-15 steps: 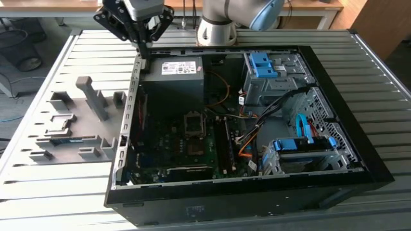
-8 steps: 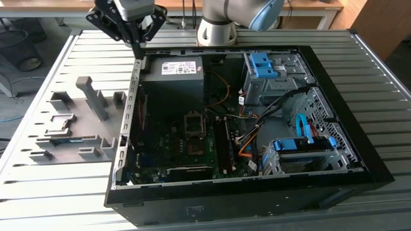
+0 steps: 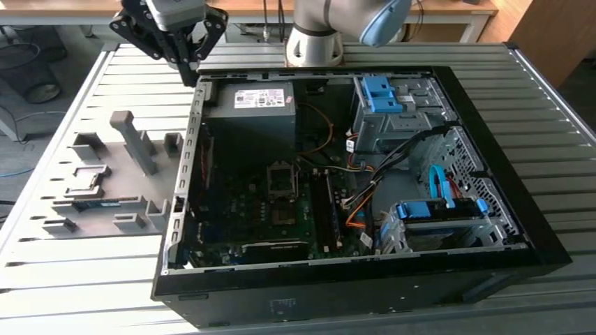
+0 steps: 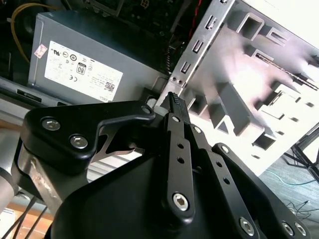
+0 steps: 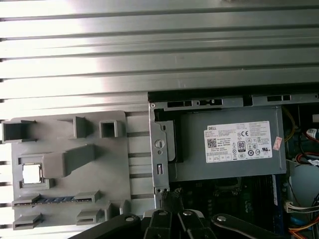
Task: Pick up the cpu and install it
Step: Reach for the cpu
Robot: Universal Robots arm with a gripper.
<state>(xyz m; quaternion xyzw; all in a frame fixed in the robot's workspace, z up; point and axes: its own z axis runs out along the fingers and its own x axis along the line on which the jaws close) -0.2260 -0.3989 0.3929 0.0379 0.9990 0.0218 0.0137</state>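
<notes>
The cpu is a small square chip with a bright metal face, lying in a recess of the grey parts fixture. That fixture lies on the slatted table at the exterior view's left of the open computer case. My gripper hangs above the case's far corner on that side, near the fixture's far end, and it is shut with nothing in it. Its black fingertips are together over the case wall. The black socket frame sits on the motherboard inside the case.
A grey power supply with a white label fills the case's far end, close under the gripper. A blue-green memory stick lies in the fixture near the cpu. Drive cages with blue clips and loose cables fill the case's other side.
</notes>
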